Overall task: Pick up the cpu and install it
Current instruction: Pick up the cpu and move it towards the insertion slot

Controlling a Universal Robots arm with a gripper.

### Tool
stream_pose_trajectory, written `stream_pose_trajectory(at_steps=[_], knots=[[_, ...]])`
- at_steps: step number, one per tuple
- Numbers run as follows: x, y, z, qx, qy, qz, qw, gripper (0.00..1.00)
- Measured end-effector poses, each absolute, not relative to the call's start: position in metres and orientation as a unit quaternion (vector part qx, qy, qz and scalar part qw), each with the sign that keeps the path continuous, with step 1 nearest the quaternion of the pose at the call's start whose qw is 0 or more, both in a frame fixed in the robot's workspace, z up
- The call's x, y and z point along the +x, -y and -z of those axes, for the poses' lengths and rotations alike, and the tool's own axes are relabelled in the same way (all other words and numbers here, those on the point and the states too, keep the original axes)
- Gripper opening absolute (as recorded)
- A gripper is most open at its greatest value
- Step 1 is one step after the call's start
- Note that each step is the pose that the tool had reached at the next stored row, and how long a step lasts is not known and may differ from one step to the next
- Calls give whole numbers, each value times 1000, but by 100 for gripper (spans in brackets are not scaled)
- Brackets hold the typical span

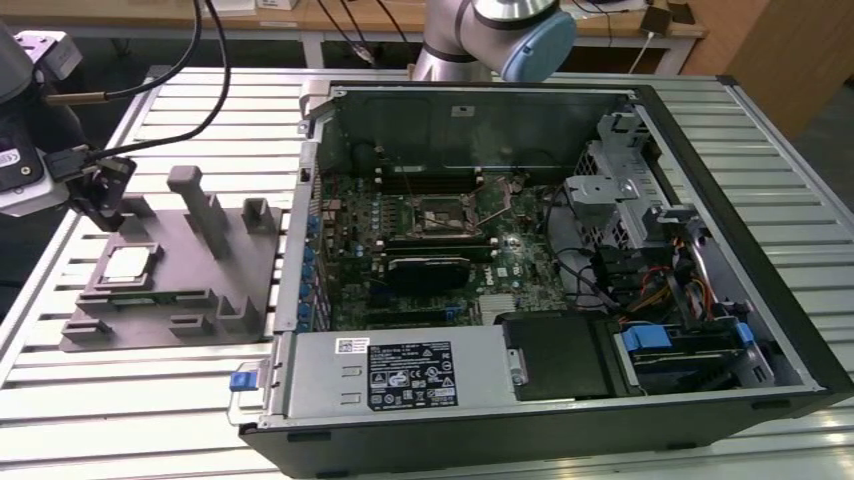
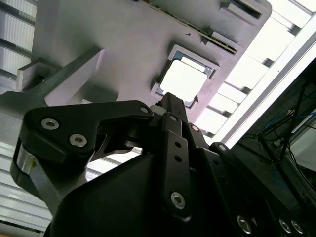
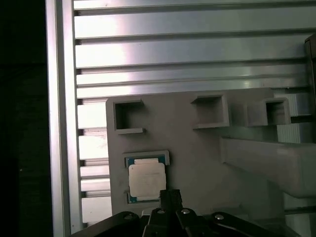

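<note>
Lying recessed in the grey block (image 1: 187, 262) — the cpu (image 1: 128, 265), gripper (image 1: 107, 215) near

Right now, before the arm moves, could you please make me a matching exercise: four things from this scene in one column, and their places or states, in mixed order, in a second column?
Things:
1. cpu
2. end effector
3. computer case
4. grey block

Places or states:
A. lies open, at the exterior view's right
B. hangs over the grey block, close to the cpu
C. sits in a square recess of the grey block
D. lies on the slatted table, beside the computer case

Pairs: 1-C, 2-B, 3-A, 4-D.
</note>
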State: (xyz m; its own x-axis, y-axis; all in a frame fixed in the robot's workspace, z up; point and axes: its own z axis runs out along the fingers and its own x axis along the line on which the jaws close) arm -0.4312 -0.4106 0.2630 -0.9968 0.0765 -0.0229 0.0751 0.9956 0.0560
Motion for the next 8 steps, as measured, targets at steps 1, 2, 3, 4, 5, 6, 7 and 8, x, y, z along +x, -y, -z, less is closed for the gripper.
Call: stream_pose_trajectory(at_steps=[1,2,3,4,5,6,7,8], knots=[[-432,411,-262,38,-999,-28,13,11],[-432,411,-261,38,-999,-28,13,11],[-432,411,-260,38,-999,-28,12,11],[-433,411,-258,38,-999,-28,12,11],[-434,412,-257,38,-999,-28,12,11],[-435,412,-255,38,-999,-28,12,11],[-435,412,-254,38,-999,-28,12,11],[-436,412,-252,38,-999,-28,12,11]])
